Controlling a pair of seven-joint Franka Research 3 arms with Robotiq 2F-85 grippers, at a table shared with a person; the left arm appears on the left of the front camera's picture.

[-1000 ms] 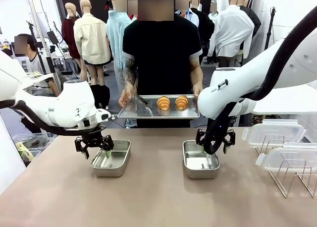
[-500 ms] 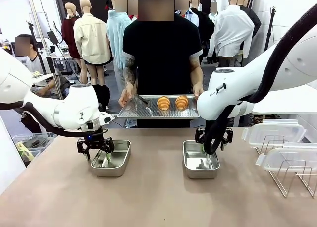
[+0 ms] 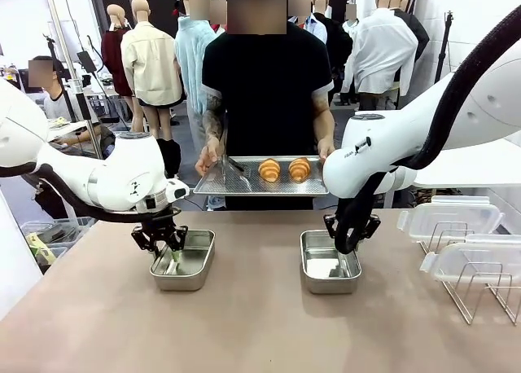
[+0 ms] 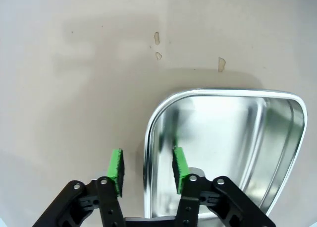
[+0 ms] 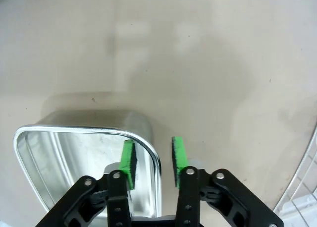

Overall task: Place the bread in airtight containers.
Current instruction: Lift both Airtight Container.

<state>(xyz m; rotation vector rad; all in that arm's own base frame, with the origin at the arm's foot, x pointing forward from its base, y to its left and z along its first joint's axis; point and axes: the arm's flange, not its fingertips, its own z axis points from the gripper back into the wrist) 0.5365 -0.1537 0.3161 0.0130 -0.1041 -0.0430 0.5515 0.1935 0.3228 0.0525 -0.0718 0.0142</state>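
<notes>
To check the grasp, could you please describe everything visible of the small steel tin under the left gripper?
The small rectangular stainless-steel tin is shiny, with rounded corners and a rolled rim, lidless and empty. It sits on the beige table. The left gripper straddles one wall, one green pad inside, one outside.

Two tins [image 3: 181,280], wire rack [image 3: 480,296] on table [image 3: 244,328]

Clad in glossy white rounded shells along left arm [image 3: 122,177] and right arm [image 3: 391,149], trailed by thick black cables [image 3: 456,88], marked with small dark lettering [image 3: 361,147], tipped with black open-framed left gripper [image 4: 147,163] and right gripper [image 5: 153,156], silver-pinned at the joints, faced with bright green pads [image 4: 116,165].
</notes>
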